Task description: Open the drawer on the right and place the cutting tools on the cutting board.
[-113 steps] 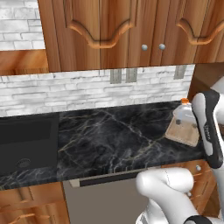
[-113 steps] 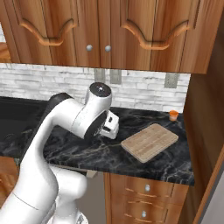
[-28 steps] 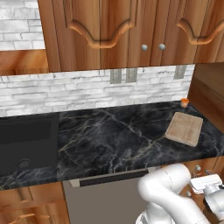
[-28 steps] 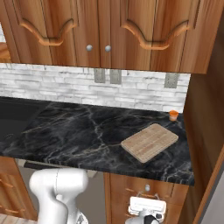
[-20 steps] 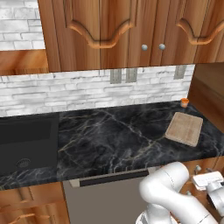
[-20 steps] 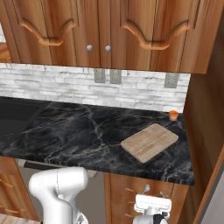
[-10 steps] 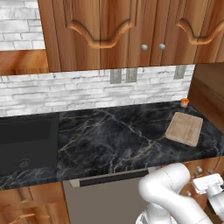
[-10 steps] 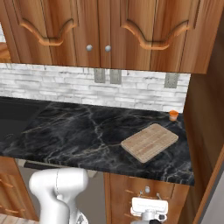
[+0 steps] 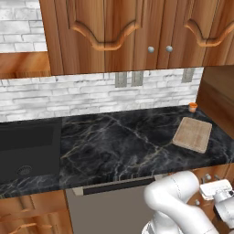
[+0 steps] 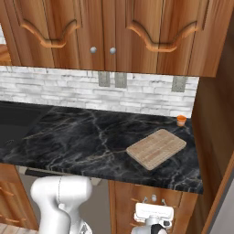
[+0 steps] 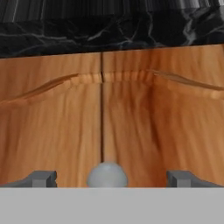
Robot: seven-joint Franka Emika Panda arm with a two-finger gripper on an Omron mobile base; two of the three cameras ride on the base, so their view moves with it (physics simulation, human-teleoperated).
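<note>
Since the earliest frame the arm has swung down off the table and now works low, its gripper (image 11: 108, 178) in front of the cabinet fronts under the table (image 9: 119, 151). Over the last second it has barely shifted. The jaws stand wide apart and hold nothing; in the hand view the two fingertips (image 11: 40, 178) flank a round grey knob (image 11: 107, 175) that sits dead centre between them, close ahead. That knob is on a reddish-brown wood front (image 11: 153, 127) with a vertical seam just above it, below the black marble edge. I judge this to be the drawer on the right, still closed, though the close view does not settle whether it is a drawer or a door. So the cutting tools are presumably still inside, unseen. Up on the table the cutting board (image 10: 156, 148) lies flat and bare near the right end, an orange cup (image 10: 181, 120) just behind it
</note>
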